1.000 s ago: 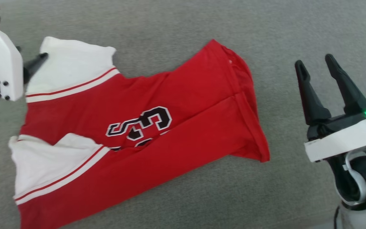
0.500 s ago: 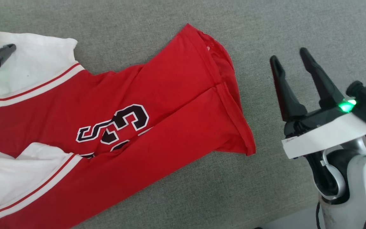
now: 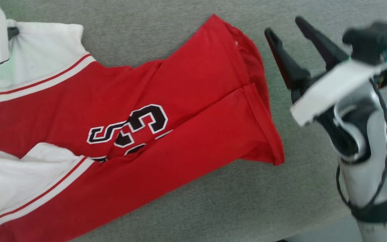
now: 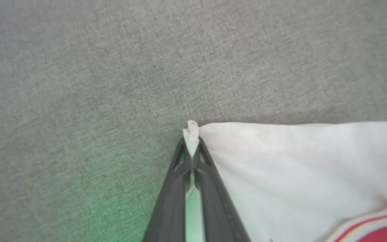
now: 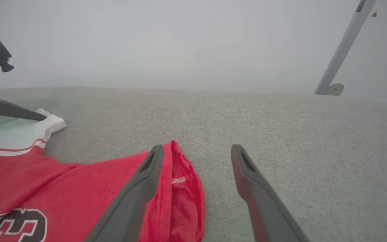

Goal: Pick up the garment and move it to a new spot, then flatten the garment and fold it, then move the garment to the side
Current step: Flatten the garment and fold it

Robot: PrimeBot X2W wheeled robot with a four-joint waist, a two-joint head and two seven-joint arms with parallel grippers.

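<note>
From the head camera, the shirt [image 3: 186, 111] lies spread on a gray woven surface [image 3: 166, 27] with a fine, slightly fuzzy weave. It runs slantwise, collar end toward the left edge and hem [image 3: 264, 111] toward the right. The body is soft red cloth, folded lengthwise so that a long ridge crosses it. Both sleeves are white, and the upper sleeve [image 3: 42, 50] joins the red along red-and-white stripes [image 3: 39, 82]. Black lettering [image 3: 129, 129] with a white outline sits mid-chest, partly tucked under the fold. The left gripper [image 3: 13, 32] meets the upper sleeve's far corner at the top left, under its white housing. The right gripper [image 3: 282, 25] hangs just beside the hem, its two long dark fingers spread apart and holding nothing.

In the left wrist view, the two tapered dark fingers are pressed together on a small bunched tuft of the white sleeve corner. The rest of the sleeve lies flat on the gray weave to the right, and a green glow falls on the surface near the fingers.

In the right wrist view, the fingers stand wide. One is above the red hem, where a small label [image 5: 179, 180] shows inside the opening, and the other is above bare gray weave. Beyond are a pale wall [image 5: 180, 40] and a slanted gray pole [image 5: 341, 53].
</note>
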